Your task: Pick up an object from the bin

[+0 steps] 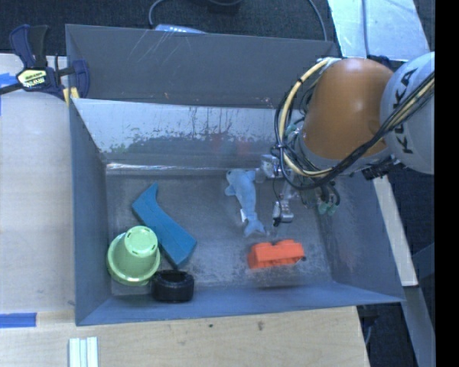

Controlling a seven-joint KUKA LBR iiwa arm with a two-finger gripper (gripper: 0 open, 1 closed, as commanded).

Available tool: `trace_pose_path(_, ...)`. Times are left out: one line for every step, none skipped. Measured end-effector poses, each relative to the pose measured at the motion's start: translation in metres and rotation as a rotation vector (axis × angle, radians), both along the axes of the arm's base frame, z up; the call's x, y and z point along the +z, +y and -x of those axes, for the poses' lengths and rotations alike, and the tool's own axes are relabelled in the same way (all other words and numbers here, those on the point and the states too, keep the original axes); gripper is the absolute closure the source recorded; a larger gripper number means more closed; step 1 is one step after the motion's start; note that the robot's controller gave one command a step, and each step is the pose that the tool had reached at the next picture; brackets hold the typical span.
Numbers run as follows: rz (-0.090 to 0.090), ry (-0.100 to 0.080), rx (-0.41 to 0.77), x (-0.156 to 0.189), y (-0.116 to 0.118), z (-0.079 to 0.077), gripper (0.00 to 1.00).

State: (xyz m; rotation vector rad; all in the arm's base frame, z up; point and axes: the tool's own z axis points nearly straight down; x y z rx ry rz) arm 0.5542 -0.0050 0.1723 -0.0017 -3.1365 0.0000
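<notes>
Orange-brown wrist cover above the hand [281, 209], which hangs low inside the grey metal bin [92, 205]. Whether the hand is open or closed cannot be told. Just to its left lies a pale blue toy [243, 193], dolphin-shaped, and just below it an orange block [275, 254]. With 2 things this close, a descent could nudge one aside or catch only an edge, so the thing slips free. The bin holds 5 things: these 2, plus a blue angled piece [164, 226], a green cup [135, 254] and a black ring [173, 286], clustered at the left, well apart from the hand.
</notes>
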Motion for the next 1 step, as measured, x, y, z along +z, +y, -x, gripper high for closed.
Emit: trace_pose_path(0.0,-0.008,0.0,0.0047,-0.0001,-0.0016,0.0)
